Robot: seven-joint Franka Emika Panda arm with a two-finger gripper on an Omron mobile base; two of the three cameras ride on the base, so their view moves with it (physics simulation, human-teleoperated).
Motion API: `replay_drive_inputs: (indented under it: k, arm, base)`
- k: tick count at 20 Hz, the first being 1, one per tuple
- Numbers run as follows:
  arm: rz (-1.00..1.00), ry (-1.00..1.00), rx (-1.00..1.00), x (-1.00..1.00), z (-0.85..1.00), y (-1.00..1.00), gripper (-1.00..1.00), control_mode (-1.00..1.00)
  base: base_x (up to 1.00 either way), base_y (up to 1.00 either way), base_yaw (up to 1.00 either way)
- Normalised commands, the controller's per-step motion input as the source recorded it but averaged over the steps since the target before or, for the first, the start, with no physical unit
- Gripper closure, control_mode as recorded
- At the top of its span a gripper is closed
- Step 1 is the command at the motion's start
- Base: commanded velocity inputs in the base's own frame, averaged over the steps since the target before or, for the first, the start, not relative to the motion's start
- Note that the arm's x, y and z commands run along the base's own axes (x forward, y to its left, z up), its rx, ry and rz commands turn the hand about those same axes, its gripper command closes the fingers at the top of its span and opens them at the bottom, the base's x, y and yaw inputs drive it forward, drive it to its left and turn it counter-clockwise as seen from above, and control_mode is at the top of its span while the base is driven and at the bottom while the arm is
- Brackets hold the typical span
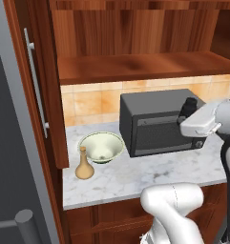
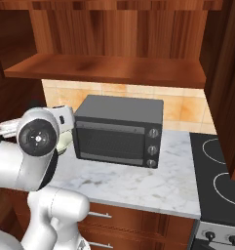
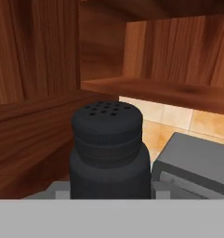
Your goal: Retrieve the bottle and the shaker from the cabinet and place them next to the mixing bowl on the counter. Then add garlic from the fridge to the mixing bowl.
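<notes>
Your gripper [image 1: 189, 108] was clamped on the shaker [image 3: 108, 151], held in front of the microwave [image 1: 159, 121]; fingertips seemed hidden. The bottle [image 1: 84, 165] stood just beside the mixing bowl [image 1: 102, 145] on the counter [image 1: 135, 178].

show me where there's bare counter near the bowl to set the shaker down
Free: the counter strip in front of the microwave, right of the bowl. Also the front edge before the bowl. Crowded: the bottle stands at the bowl's left front. The claw grips the shaker.
</notes>
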Motion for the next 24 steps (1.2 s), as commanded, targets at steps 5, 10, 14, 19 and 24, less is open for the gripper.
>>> replay_drive_inputs:
  k: [5, 10, 14, 19, 24]
  arm:
    - [-0.07, 0.12, 0.00, -0.40, -0.40, 0.45, 1.00, -1.00]
    - [-0.10, 0.14, -0.03, -0.31, -0.49, 0.47, 1.00, -1.00]
    - [-0.14, 0.12, -0.04, -0.22, -0.56, 0.41, 1.00, -1.00]
    - [-0.21, 0.07, -0.07, -0.03, -0.67, 0.34, 1.00, -1.00]
    - [-0.24, 0.00, -0.07, 0.00, -0.71, 0.14, 1.00, -1.00]
  base:
    - [0.00, 0.00, 0.00]
    - [0.00, 0.00, 0.00]
    - [0.00, 0.00, 0.00]
    - [0.00, 0.00, 0.00]
    - [0.00, 0.00, 0.00]
